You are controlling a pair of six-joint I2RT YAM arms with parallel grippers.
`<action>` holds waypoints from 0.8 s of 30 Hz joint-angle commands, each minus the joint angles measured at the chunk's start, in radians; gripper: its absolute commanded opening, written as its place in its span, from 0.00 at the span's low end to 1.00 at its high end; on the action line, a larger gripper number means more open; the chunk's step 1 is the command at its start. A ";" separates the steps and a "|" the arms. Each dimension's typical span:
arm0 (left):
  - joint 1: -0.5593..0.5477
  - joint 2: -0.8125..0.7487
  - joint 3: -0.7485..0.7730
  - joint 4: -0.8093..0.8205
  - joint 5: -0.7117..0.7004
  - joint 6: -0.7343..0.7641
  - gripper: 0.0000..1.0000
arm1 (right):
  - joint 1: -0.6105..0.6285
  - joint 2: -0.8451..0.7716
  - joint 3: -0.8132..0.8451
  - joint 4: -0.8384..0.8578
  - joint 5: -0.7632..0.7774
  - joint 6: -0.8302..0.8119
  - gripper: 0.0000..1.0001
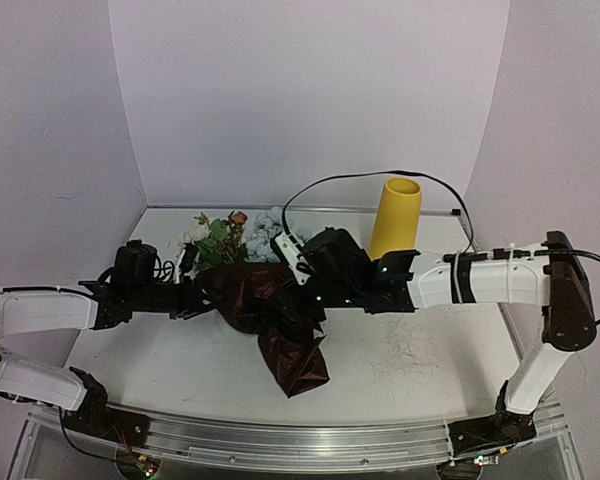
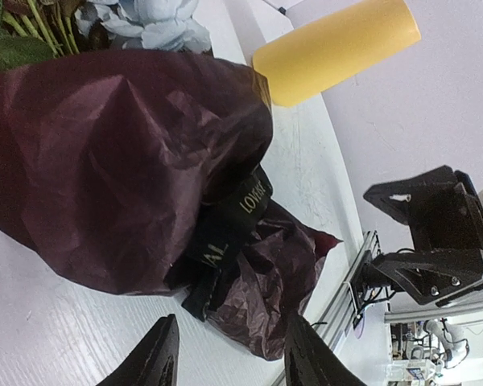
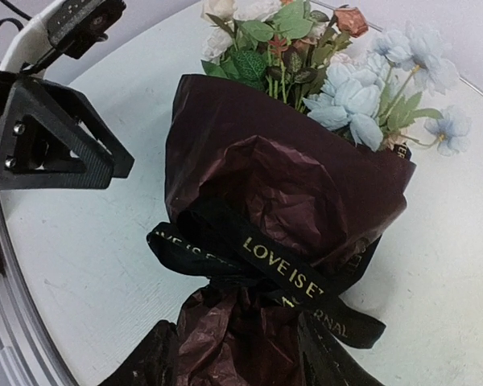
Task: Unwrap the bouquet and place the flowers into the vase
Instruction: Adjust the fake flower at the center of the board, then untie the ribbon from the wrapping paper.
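Observation:
The bouquet lies on its side mid-table in dark red crinkled paper, its black ribbon with gold lettering still tied round the neck. The flowers point to the back left; white, pale blue and rusty blooms stick out of the wrap. The yellow vase stands upright at the back right. My left gripper sits open just left of the wrap, fingers empty. My right gripper is open, its fingers straddling the paper tail below the ribbon.
A black cable loops above the vase. The paper's loose tail spreads toward the front rail. The white table shows bare right of the bouquet. Walls close the back and sides.

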 commanded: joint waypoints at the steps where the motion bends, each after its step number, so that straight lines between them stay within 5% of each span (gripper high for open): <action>1: -0.042 -0.046 -0.028 -0.024 -0.011 -0.032 0.46 | 0.001 0.075 0.093 -0.023 -0.004 -0.143 0.52; 9: -0.113 0.006 -0.029 -0.023 -0.082 -0.046 0.57 | 0.000 0.172 0.163 -0.023 0.020 -0.180 0.53; 24: -0.130 0.104 0.011 -0.017 -0.092 -0.034 0.51 | 0.000 0.308 0.270 -0.023 0.089 -0.232 0.50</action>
